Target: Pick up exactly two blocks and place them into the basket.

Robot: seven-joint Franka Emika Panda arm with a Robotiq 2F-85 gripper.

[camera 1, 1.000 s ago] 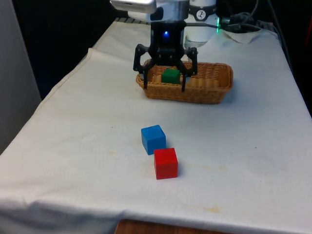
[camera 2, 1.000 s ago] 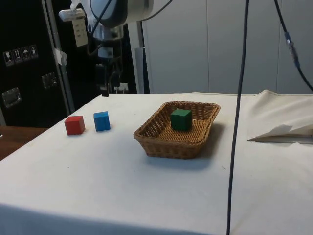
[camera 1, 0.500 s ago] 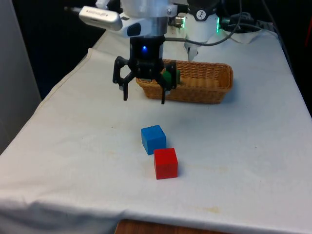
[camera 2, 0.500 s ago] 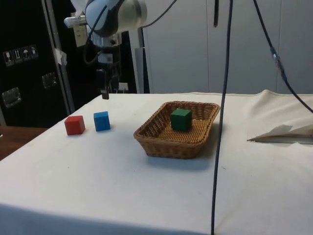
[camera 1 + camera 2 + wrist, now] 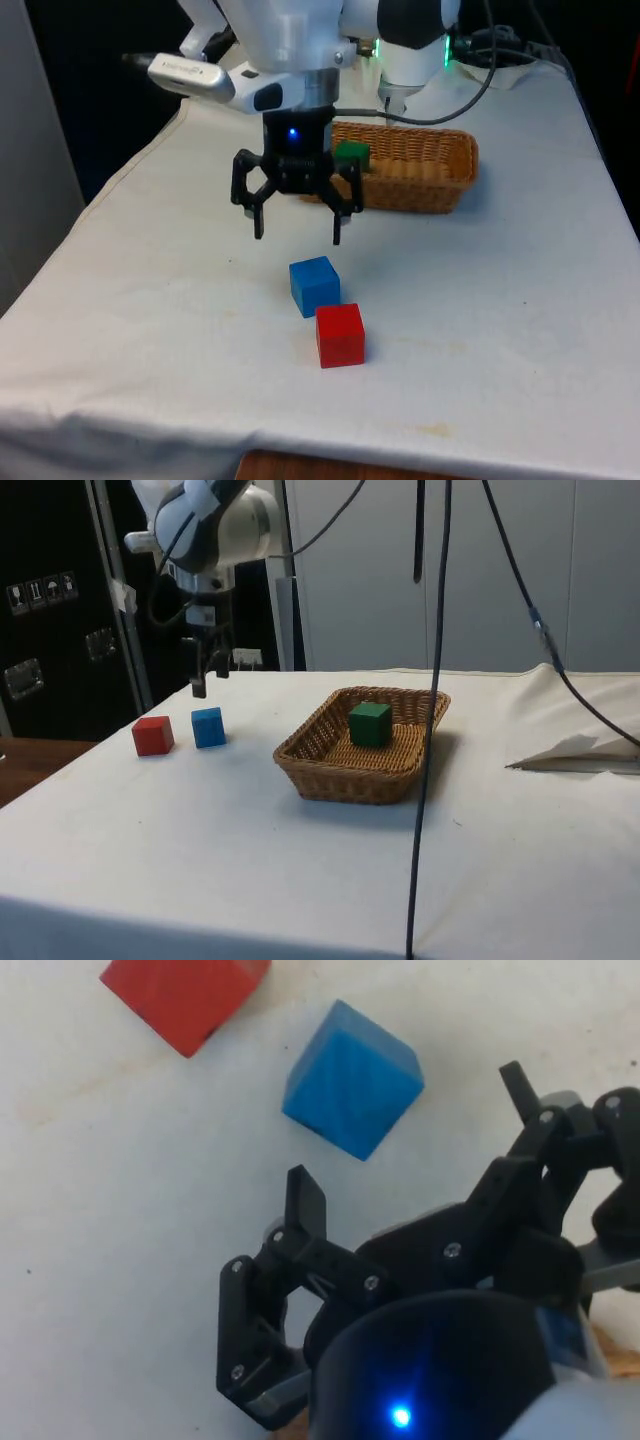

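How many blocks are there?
3. The green block sits in the basket. The blue block and red block sit side by side on the cloth, the blue one nearer the basket. None seem hidden.

We see two blocks point(image 5: 327, 310) close together on the cloth point(image 5: 150, 300), nearer the camera than the basket point(image 5: 420, 170). A third block point(image 5: 370, 723) sits inside the basket. The gripper point(image 5: 297, 237) hangs above the cloth, between basket and blocks.
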